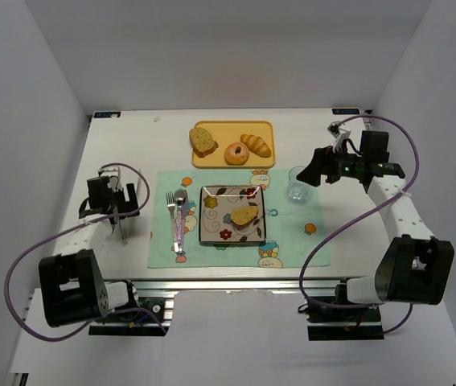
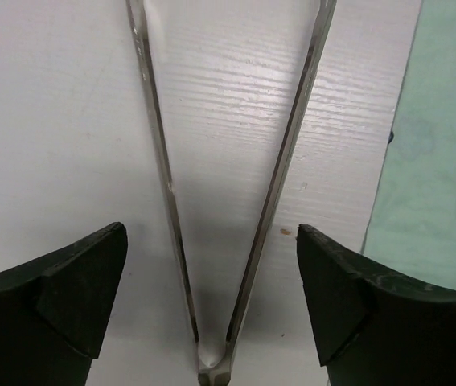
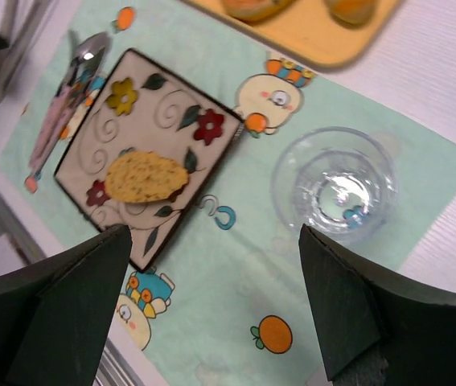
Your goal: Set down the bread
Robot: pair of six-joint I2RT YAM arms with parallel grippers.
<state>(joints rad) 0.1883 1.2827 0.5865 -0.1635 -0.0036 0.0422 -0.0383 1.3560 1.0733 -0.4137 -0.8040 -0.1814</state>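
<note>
Resting on the patterned plate [image 1: 211, 232], the bread [image 1: 245, 215] looks already placed. The left fingers [image 2: 75, 281] gape empty over tongs [image 2: 284, 161] lying on the counter [image 2: 51, 121]; the right fingers [image 3: 348, 305] are spread too, holding nothing. Little seems left to do.

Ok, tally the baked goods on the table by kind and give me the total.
Bread slices: 2 (the bread on the plate, the larger slice on the tray)
Ring-shaped roll: 1
Croissant: 1
Total: 4
</note>
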